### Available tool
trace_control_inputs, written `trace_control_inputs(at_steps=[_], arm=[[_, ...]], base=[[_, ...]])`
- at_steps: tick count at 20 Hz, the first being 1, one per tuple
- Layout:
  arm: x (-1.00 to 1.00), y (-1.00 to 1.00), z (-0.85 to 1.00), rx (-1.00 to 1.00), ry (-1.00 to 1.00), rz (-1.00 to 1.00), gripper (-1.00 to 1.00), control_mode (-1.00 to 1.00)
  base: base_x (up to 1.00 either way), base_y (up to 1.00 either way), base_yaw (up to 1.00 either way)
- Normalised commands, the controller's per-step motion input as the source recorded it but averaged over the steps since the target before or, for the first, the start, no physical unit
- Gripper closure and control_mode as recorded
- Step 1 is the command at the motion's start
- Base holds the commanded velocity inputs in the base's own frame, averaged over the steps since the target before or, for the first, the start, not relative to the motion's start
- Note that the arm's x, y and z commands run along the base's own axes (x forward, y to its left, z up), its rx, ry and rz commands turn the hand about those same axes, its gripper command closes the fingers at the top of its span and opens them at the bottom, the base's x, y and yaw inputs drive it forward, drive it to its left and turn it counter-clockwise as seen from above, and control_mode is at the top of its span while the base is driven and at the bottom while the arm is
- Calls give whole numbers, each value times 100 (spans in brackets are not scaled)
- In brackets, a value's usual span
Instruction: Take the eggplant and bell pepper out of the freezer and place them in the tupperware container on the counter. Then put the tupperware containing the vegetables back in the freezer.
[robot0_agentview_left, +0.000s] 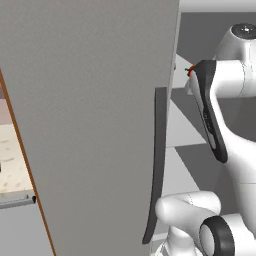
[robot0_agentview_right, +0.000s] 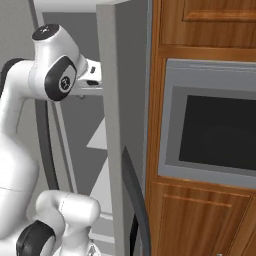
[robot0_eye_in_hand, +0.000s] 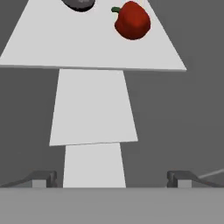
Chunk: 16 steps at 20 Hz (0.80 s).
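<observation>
Red bell pepper (robot0_eye_in_hand: 132, 21) on pale freezer shelf (robot0_eye_in_hand: 87, 43), tool (robot0_eye_in_hand: 112, 179) spread apart, holding nothing

Matte grey freezer (robot0_agentview_left: 95, 125), glossy bell pepper (robot0_eye_in_hand: 132, 21)

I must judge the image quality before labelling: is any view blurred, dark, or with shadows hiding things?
Hand view: evenly lit, the bell pepper sharp on a pale shelf, no cast shadow; a dark thing at the top edge is cut off. Left base view: the freezer door is flat and grainy, without glare. Right base view: slightly soft.
</observation>
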Motion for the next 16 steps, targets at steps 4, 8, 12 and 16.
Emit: trace_control_inputs(at_steps=[4, 8, 12, 16], arm=[[54, 0, 9, -7, -3, 3, -100, -100], [40, -6, 12, -9, -6, 0, -100, -100], [31, -9, 5, -9, -7, 0, -100, -100], [38, -16, 0, -5, -6, 1, -100, -100]], base=[[0, 0, 0], [0, 0, 0], [0, 0, 0], [0, 0, 0]])
